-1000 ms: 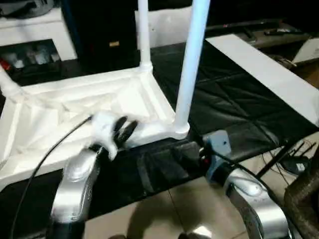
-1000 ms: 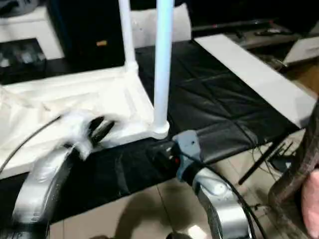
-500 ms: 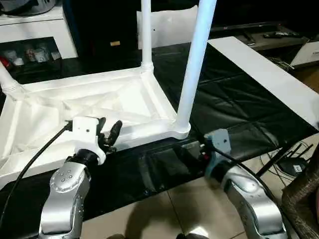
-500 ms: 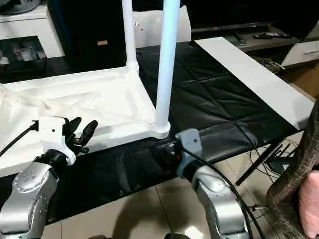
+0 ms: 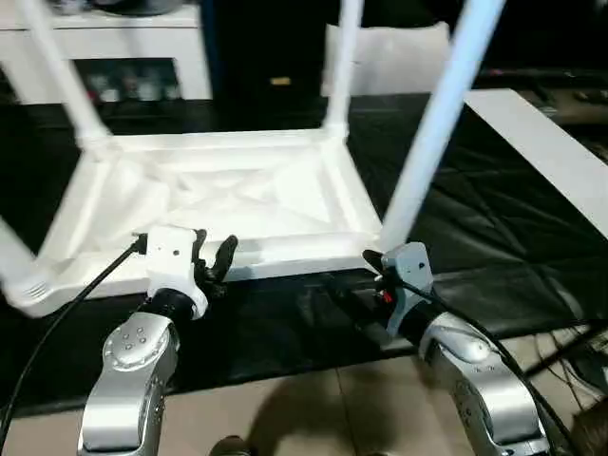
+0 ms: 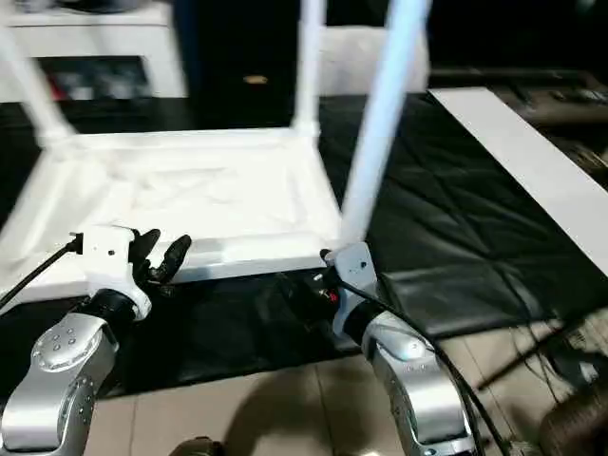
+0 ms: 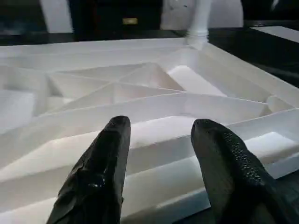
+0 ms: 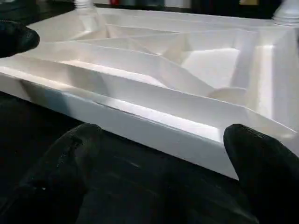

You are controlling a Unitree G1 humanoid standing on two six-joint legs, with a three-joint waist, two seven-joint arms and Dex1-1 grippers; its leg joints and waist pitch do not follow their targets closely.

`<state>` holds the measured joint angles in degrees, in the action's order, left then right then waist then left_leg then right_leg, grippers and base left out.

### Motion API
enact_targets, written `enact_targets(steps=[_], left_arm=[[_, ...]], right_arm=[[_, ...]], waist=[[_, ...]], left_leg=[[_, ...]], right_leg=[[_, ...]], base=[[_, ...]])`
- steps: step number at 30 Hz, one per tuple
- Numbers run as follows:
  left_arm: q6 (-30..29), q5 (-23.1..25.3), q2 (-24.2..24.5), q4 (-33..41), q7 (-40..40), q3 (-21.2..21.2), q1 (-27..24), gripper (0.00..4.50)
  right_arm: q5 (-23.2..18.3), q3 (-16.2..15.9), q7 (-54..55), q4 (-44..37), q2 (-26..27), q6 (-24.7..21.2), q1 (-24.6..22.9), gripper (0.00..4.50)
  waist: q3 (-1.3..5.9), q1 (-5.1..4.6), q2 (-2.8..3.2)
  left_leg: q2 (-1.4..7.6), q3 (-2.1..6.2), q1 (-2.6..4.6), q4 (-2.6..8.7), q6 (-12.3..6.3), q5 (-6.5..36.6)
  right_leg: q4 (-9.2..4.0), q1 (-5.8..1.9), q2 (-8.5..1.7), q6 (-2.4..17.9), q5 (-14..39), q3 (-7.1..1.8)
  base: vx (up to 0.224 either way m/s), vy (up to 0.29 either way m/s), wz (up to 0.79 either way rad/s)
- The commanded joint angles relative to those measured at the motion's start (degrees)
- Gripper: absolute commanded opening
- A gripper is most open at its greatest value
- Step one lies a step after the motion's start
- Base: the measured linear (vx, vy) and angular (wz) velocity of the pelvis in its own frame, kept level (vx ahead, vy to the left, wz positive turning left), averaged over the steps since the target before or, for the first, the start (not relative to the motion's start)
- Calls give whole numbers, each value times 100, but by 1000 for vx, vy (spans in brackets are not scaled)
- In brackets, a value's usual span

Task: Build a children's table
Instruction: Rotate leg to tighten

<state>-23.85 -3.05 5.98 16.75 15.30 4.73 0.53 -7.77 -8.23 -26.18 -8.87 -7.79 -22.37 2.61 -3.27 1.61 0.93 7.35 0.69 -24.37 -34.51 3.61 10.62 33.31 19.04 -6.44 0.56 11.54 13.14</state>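
tabletop (image 5: 237,195): smooth white plastic | mat (image 5: 494,237): black, quilted, slight sheen | forearms (image 5: 128,380): silver metal

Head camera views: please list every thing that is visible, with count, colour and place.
tabletop: one, white, upside down on the mat, ribbed underside facing up.
legs: four, white, standing in the corner sockets.
mat: one, black, under the tabletop.
board: one, white, flat along the mat's right side.
cabinet: one, white, behind at the left.
bag: one, white, behind the table.
floor: beige tiles, in front of the mat.
left end effector: one, black fingers apart, at the tabletop's near rim.
right end effector: one, black fingers wide apart, before the near rim.
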Motion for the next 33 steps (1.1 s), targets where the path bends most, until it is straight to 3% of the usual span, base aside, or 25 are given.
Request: enact_targets(steps=[1,4,5,6,7,8,10,15,16,17,18,20,21,22,23,24,25,26,27,28,29,30,31,32,33], left_arm=[[-93,36,35,183,-77,-44,-33,236],[-115,33,49,197,-79,-45,-31,236],[-122,29,48,199,-83,-42,-28,236],[-137,19,48,203,-95,-37,-20,236],[-139,28,58,179,-115,-39,-19,236],[-129,35,71,171,-115,-44,-20,236],[-92,37,102,159,-118,-59,-15,236],[-67,-109,134,212,-36,-43,16,236],[-93,-113,137,223,-50,-27,26,236],[-95,-112,139,223,-52,-24,28,236],[-101,-109,146,222,-55,-18,31,236],[-123,-103,166,225,-50,-16,29,236],[-133,-101,183,230,-26,-37,23,236],[-138,-99,193,235,-20,-54,15,236],[-139,-99,200,238,-20,-63,9,236],[-137,-103,199,238,-20,-67,8,236],[-132,-112,197,239,-20,-78,4,236],[-131,-106,193,233,-27,-91,7,236],[-129,-121,198,228,-33,-124,7,236],[-146,-124,214,228,-15,-173,-3,236],[-134,-95,245,222,14,-232,-17,236],[-131,-83,270,220,45,-273,-31,236],[-136,-94,274,222,57,-279,-37,236],[-165,-120,252,227,38,-254,-48,236],[-169,-124,242,229,23,-241,-52,236]], right_arm=[[-65,96,18,-223,-58,-83,52,450],[-50,117,42,-309,-120,-100,74,450],[-26,124,74,-316,-120,-91,77,450],[43,139,162,-332,-118,-65,84,450],[-131,196,157,-411,-78,-409,94,450],[-175,189,128,-435,-81,-479,95,450],[-158,108,69,-471,-127,-453,70,450],[-140,3,31,-445,-134,-307,33,450],[-131,-26,16,-441,-161,-332,44,450],[-117,-38,13,-439,-175,-337,47,450],[-86,-66,6,-437,-206,-341,52,450],[-109,-65,6,-448,-202,-321,46,450],[-81,-47,46,-454,-190,-252,41,450],[-124,13,97,-474,-142,-270,22,450],[-143,41,125,-487,-124,-294,13,450],[-129,46,142,-484,-128,-291,7,450],[-77,51,189,-472,-145,-270,-9,450],[-29,54,220,-453,-162,-234,-18,450],[-2,61,262,-427,-182,-182,-36,450],[6,65,287,-412,-191,-138,-55,450],[1,70,291,-407,-191,-96,-69,450],[-3,71,288,-409,-191,-65,-83,450],[-9,69,276,-411,-193,-54,-90,450],[-25,47,199,-413,-224,4,-99,450],[-30,36,164,-415,-239,34,-102,450]], waist=[[201,-26,70],[227,-35,84],[255,-90,92],[217,-88,35],[207,-33,77],[210,-29,56],[229,-30,25],[256,-55,3],[239,-43,6],[252,18,9],[283,-23,22],[203,-51,18],[184,-50,17],[174,-167,99],[40,-259,58],[82,-229,133],[113,-263,149],[130,-274,172],[172,-307,119],[234,-276,59],[283,-231,40],[406,-155,10],[527,-175,-24],[599,-177,-32],[669,-202,-38]], left_leg=[[19,112,-190,663,245,2818],[15,189,-158,603,265,2612],[310,35,152,438,349,2650],[382,28,136,455,385,2687],[415,-121,120,494,488,2748],[436,-200,82,548,530,2784],[458,-275,58,590,574,2788],[491,-423,87,590,487,2568],[321,-317,-130,679,324,2762],[184,-239,-243,700,205,2879],[124,-209,-151,619,98,3008],[107,-278,-149,377,-79,3183],[118,-320,-113,314,-106,3252],[386,-386,448,208,100,3591],[426,-322,504,277,271,4117],[481,-288,546,438,415,4598],[638,-174,658,798,444,5217],[625,-169,718,814,421,5139],[572,-175,687,775,205,4462],[473,-336,463,654,-63,3254],[423,-452,276,566,-213,2391],[343,-569,84,372,-574,432],[326,-534,153,211,-781,-1200],[324,-489,227,141,-896,-2015],[280,-412,370,-11,-1119,-3647]], right_leg=[[-340,-375,-363,722,2795,-357],[-350,-346,-376,833,2606,-424],[-409,-114,-332,781,2441,-610],[-403,-116,-396,767,2377,-659],[-418,-140,-388,737,2271,-699],[-401,-173,-360,611,2260,-693],[-383,-173,-349,442,2294,-724],[-391,-115,-344,418,2165,-819],[-359,-309,-379,306,2499,-634],[-373,-423,-421,225,2732,-530],[-451,-425,-470,231,3103,-533],[-701,-554,-644,327,4427,-445],[-754,-594,-664,355,4704,-402],[-801,-272,-462,375,4809,-469],[-785,-169,-334,339,4667,-304],[-621,-254,-178,367,4156,-379],[-226,-298,42,423,2570,-604],[-214,-271,47,469,2266,-666],[-290,-267,0,541,1897,-796],[-412,-402,-172,732,1386,-949],[-428,-542,-267,804,947,-1017],[-306,-676,-301,740,-525,-1040],[-37,-586,-195,664,-2284,-1007],[99,-558,-126,634,-3161,-990],[298,-396,35,487,-4361,-1014]], base=[[-20,-15,47],[-13,-18,44],[9,-24,34],[0,0,0],[0,0,0],[0,0,0],[-24,28,-20],[-4,7,-4],[0,0,0],[0,0,0],[25,6,40],[35,1,43],[53,7,52],[53,7,52],[39,18,30],[66,27,1],[66,27,1],[105,31,-7],[111,16,-8],[111,16,-8],[113,-4,-9],[100,-8,-8],[100,-8,-8],[93,1,-5],[65,-4,-3]])
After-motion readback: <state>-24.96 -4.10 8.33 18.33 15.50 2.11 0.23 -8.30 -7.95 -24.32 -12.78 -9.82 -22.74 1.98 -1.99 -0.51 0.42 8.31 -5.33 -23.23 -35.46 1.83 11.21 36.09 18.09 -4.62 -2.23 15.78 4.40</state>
